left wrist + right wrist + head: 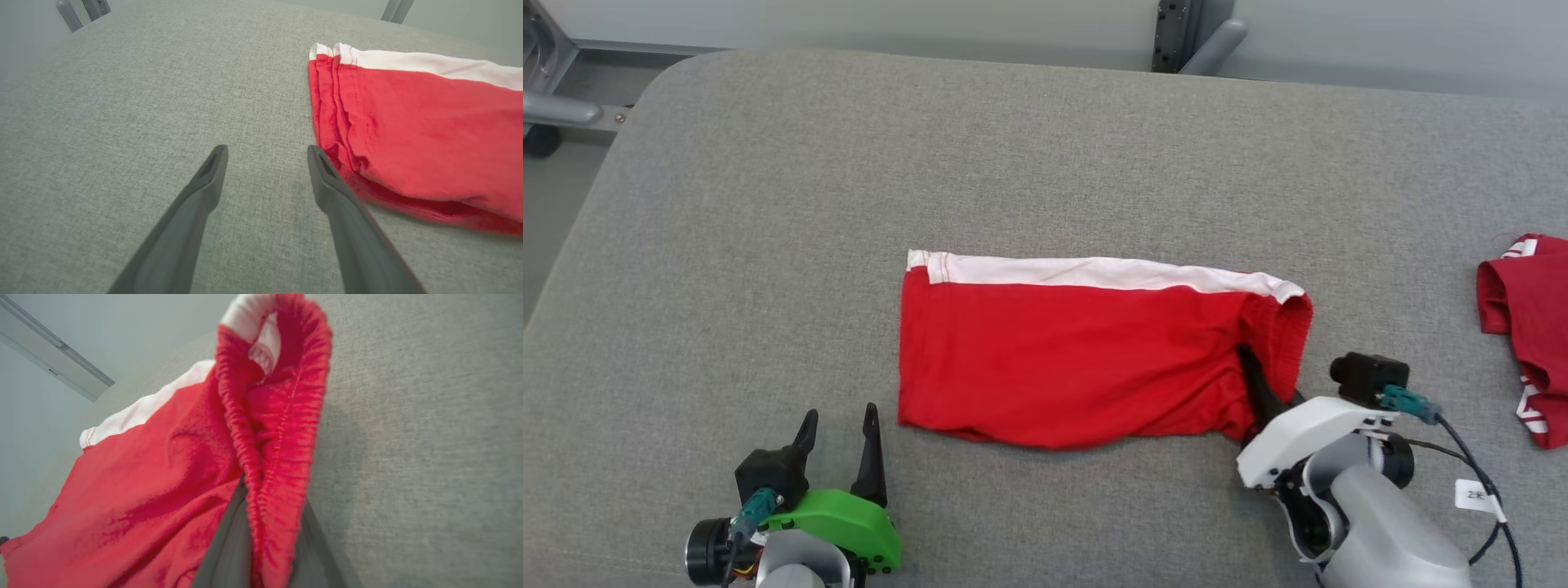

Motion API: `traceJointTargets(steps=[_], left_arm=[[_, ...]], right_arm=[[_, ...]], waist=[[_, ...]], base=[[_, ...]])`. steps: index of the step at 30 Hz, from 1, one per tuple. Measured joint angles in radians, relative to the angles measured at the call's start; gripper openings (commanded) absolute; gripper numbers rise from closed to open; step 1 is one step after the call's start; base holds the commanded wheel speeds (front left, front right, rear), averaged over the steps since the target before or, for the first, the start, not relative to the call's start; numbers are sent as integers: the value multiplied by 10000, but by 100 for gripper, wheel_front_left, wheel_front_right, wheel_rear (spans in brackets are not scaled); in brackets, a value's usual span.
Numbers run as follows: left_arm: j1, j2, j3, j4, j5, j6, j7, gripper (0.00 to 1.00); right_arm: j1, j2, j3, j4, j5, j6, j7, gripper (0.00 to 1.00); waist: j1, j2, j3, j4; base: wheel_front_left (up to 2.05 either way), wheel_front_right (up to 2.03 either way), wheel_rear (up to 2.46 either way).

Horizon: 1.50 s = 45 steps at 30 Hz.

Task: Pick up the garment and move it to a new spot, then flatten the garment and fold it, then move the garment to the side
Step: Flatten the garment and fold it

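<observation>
The garment (pixel 1086 359), red shorts with a white stripe (pixel 1094 272) along the 12 o'clock edge, lies folded flat at the middle of the grey table (pixel 1045 163) in the head view. At its 3 o'clock end the gathered waistband (pixel 1278 343) stands slightly raised, and the right gripper (pixel 1252 377) comes in from 4 o'clock, clamped on that band. The left gripper (pixel 840 415) sits at 7 o'clock of the cloth, jaws spread and empty, just beside the near corner. Off at 3 o'clock, well apart, lies a second red garment (pixel 1523 327).

The likely risk is that a pull from the one held end would drag the fold open, since the layers at the 9 o'clock end are loose and nothing holds them. The pinch may also take only part of the band, so some layers could slip out.

The right wrist view shows the waistband (pixel 278 416) running between the right gripper's (pixel 274 498) two fingers, which the head view hides behind cloth. The left wrist view shows the stacked hems (pixel 331 94) at the garment's (pixel 416 134) end, with the left gripper's (pixel 267 151) one finger at the corner; I cannot tell whether it touches.
</observation>
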Motion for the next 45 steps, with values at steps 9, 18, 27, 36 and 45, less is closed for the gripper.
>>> traceJointTargets(steps=[9,18,27,36,45], left_arm=[[224,0,-100,40,-102,-2,2,100],[222,-8,-560,81,-376,10,0,100],[103,-6,-1337,38,-802,142,2,100],[128,0,-1772,-50,-1062,314,0,100],[337,8,-1185,-479,-1081,552,0,100]], right_arm=[[438,-993,-173,-752,1300,-2,50,0],[452,-1837,1914,-3810,3484,-8,1590,0],[-253,-1400,3315,-4077,4130,-8,2692,0],[-1421,-844,3559,-1810,3377,-8,1962,100],[-1894,-546,3776,-1043,3058,-8,736,100]], waist=[[0,0,-185,-446],[0,0,-273,-764],[0,0,-240,147],[0,0,-152,1662],[0,0,-72,2454]], base=[[0,0,0],[0,0,0],[0,0,0],[0,0,0],[0,0,0]])
